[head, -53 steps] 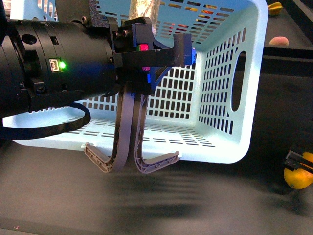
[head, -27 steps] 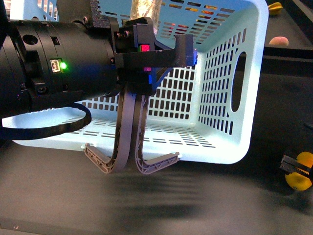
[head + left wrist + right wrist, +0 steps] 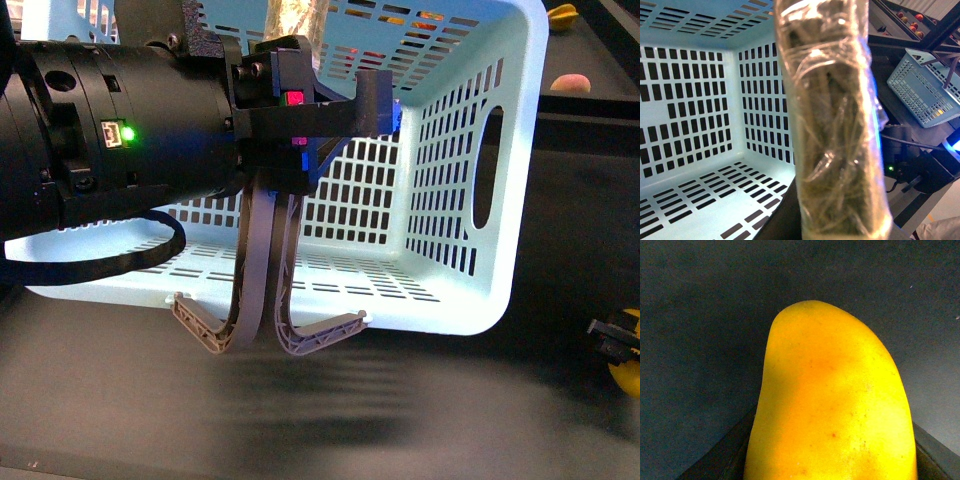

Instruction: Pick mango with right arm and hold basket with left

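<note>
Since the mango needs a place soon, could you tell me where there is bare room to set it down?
The basket floor is bare between its slotted walls. The dark table before the basket is free, up to the mango at right. Crowded: the near rim, with left arm and handles.

The big light-blue plastic basket (image 3: 520,200) has rows of little slots, and the smooth oval mango (image 3: 835,405) is yellow and orange.

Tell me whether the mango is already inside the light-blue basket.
No: the front view shows the mango at the far right edge, by the right gripper, well outside the basket.
</note>
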Controlling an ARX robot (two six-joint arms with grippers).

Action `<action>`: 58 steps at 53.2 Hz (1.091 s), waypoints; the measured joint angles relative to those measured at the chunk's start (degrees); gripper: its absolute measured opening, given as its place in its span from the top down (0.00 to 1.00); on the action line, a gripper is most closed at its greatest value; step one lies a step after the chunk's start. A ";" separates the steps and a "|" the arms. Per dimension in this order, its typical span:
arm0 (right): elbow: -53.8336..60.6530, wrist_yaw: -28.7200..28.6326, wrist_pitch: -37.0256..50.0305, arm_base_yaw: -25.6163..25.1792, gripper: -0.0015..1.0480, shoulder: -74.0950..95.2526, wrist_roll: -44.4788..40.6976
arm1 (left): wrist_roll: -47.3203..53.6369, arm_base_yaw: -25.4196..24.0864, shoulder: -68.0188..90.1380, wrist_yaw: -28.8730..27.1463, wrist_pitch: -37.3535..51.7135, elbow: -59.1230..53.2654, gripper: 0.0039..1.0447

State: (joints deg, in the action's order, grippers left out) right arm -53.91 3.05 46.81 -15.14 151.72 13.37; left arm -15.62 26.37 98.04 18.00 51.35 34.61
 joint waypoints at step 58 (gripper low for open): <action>13.18 -11.08 -21.75 30.69 0.42 -61.66 0.24 | 0.09 0.00 0.00 0.02 0.00 -0.02 0.93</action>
State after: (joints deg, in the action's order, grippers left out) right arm -40.73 -8.03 25.06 15.55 90.06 13.61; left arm -15.53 26.37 98.04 18.02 51.35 34.59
